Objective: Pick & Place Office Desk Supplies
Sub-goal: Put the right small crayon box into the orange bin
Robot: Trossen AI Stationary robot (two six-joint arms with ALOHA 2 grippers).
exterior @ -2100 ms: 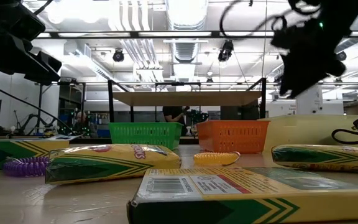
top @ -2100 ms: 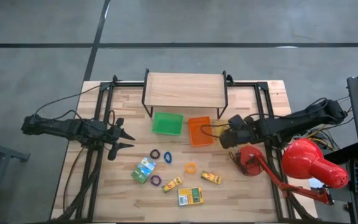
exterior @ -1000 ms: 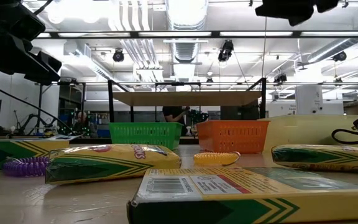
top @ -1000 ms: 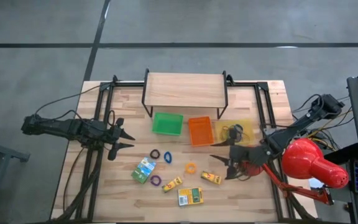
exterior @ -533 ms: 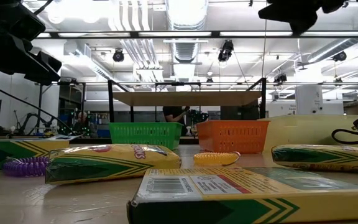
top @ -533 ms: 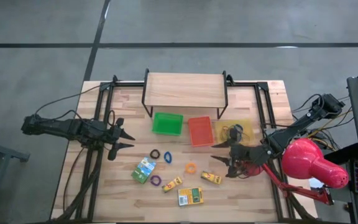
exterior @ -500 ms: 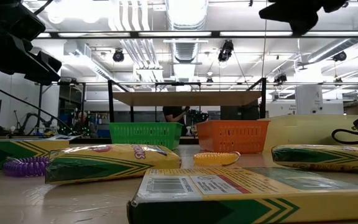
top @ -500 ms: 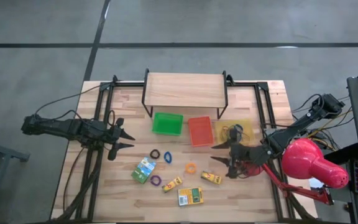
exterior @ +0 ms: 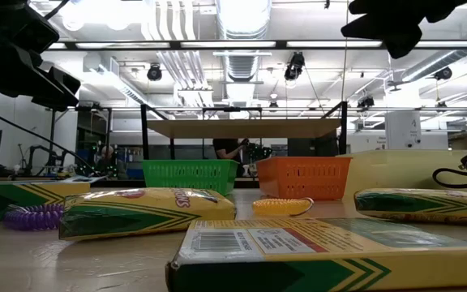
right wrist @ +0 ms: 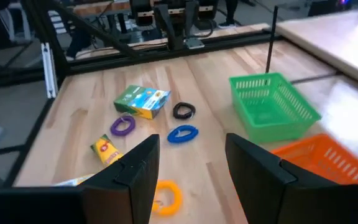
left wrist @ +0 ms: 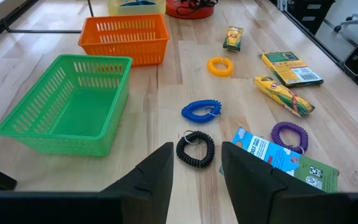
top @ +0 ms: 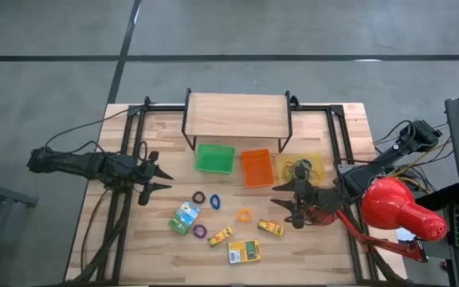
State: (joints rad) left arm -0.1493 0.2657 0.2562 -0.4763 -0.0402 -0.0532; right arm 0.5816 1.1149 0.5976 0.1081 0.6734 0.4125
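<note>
- Right gripper (top: 284, 203) open, empty, raised over the table just beside the small yellow box (top: 271, 228); orange loop (top: 245, 214) near.
- Left gripper (top: 159, 177) open, empty, at the left edge; black loop (left wrist: 195, 149) and blue loop (left wrist: 201, 111) lie just ahead of it.

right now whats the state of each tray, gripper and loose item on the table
green tray: empty
orange tray: empty
yellow tray: holds dark loops
left gripper: open, empty, at the table's left
right gripper: open, empty, above the small yellow box
black loop: flat on table
blue loop: flat on table
</note>
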